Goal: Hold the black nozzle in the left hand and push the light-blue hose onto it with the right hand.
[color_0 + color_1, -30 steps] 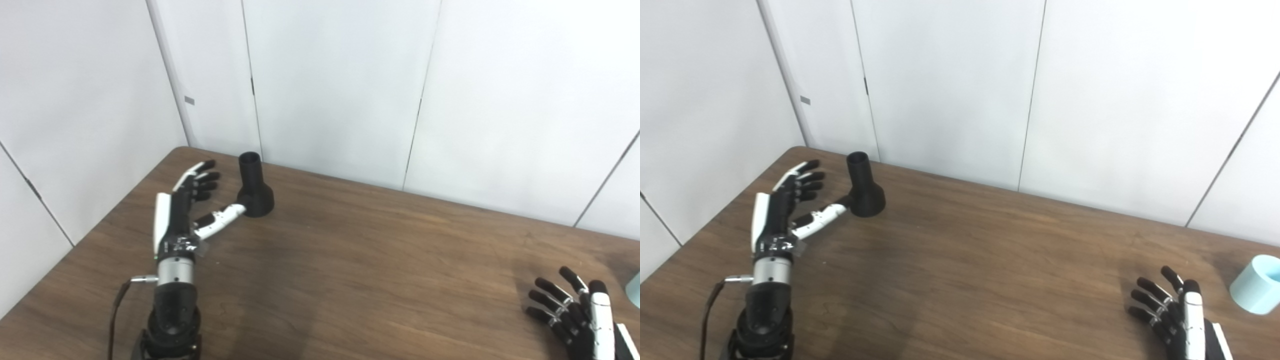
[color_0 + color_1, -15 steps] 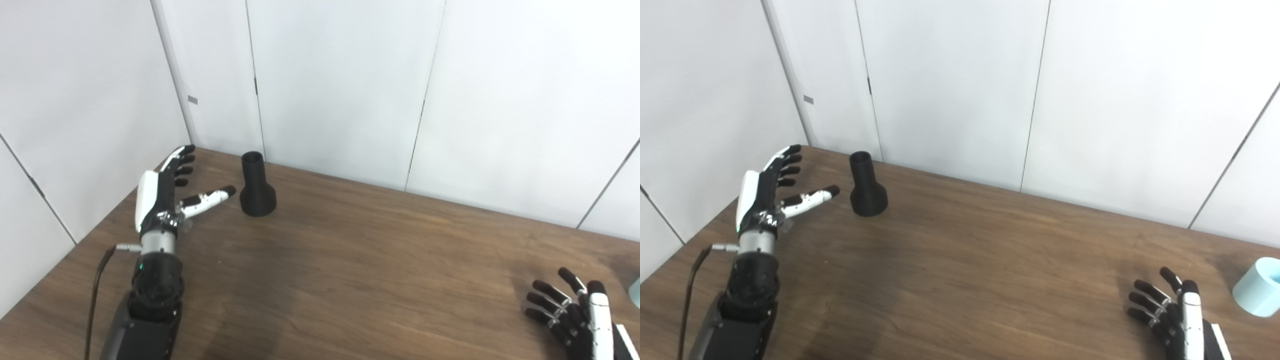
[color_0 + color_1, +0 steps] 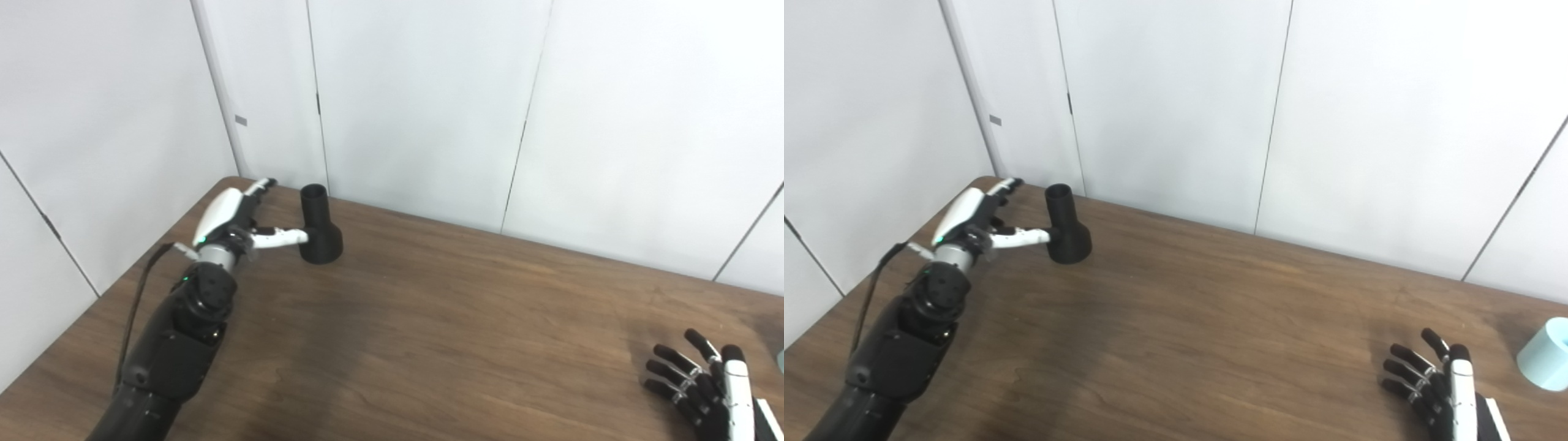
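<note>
Left robot hand (image 3: 236, 214) of mine is stretched out flat over the far left corner of the table (image 3: 429, 318), its fingers (image 3: 260, 185) spread and pointing toward the wall, holding nothing. Its thumb (image 3: 278, 237) reaches out sideways to the flared base of the black nozzle (image 3: 320, 225); the tip looks to be touching that base, though I cannot be sure it makes contact. The fingers lie to the left of the nozzle's neck, apart from it, so nothing is wrapped around the part.

The black nozzle stands upright on its wide end near the back edge of the table, narrow open mouth facing up.

My right robot hand (image 3: 1439, 386) waits low at the near right corner, palm side turned left, fingers apart and lightly curled, empty. Just beyond it to the right, the light-blue hose (image 3: 1546, 353) sits on the table at the picture's edge, seen in the right eye view as a short pale cylinder partly cut off. It is apart from my right robot hand and well apart from the nozzle.
</note>
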### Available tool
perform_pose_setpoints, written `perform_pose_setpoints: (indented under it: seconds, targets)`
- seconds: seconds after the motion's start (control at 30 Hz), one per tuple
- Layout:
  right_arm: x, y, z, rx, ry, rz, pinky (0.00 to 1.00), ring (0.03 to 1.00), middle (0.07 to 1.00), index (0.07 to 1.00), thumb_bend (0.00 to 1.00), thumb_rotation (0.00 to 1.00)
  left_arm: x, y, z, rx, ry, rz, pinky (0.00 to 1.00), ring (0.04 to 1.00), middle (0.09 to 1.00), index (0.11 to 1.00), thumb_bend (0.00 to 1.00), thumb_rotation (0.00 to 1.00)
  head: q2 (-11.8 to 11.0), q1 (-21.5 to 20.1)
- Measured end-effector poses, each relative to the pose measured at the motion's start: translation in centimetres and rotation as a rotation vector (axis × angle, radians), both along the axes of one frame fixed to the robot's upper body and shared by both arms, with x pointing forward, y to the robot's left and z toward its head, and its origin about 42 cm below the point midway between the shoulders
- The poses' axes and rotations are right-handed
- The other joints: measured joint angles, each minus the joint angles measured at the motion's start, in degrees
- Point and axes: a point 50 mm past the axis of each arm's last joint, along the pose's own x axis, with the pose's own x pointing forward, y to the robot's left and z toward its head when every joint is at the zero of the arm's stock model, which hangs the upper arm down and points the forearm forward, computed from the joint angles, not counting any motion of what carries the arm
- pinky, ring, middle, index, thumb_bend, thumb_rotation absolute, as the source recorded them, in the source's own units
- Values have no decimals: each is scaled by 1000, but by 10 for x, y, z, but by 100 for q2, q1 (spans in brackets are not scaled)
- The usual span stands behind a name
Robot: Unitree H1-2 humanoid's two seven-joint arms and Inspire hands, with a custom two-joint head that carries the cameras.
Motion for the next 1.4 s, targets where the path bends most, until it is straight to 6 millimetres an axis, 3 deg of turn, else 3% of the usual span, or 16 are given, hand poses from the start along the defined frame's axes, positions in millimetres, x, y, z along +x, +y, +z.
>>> perform_pose_setpoints:
  seconds: [0.27,0.5,0.7,1.0,1.2,1.4]
  targets:
    - [-4,0,2,1,0,1,621,698,723,910,257,1000,20,-3,-13,56,99,8,945,989,982,980,1000,487,53,0]
    - [-4,0,2,-2,0,7,628,692,721,909,262,1000,29,-3,-23,91,154,23,1000,1000,993,976,1000,491,97,-70]
    - [-4,0,2,5,1,9,617,676,713,907,267,1000,40,-6,-25,138,185,28,922,978,977,963,1000,492,114,-88]
    - [-4,0,2,6,2,9,623,667,712,908,273,1000,47,-14,-22,162,204,-3,903,978,980,944,1000,444,193,-106]
    - [-5,0,2,6,2,11,616,664,710,909,286,1000,55,-25,-15,192,199,-27,736,917,921,867,1000,396,255,-105]
    - [-6,-1,3,4,5,16,626,659,699,910,289,1000,62,-33,-11,226,213,-47,657,853,854,800,990,304,308,-97]
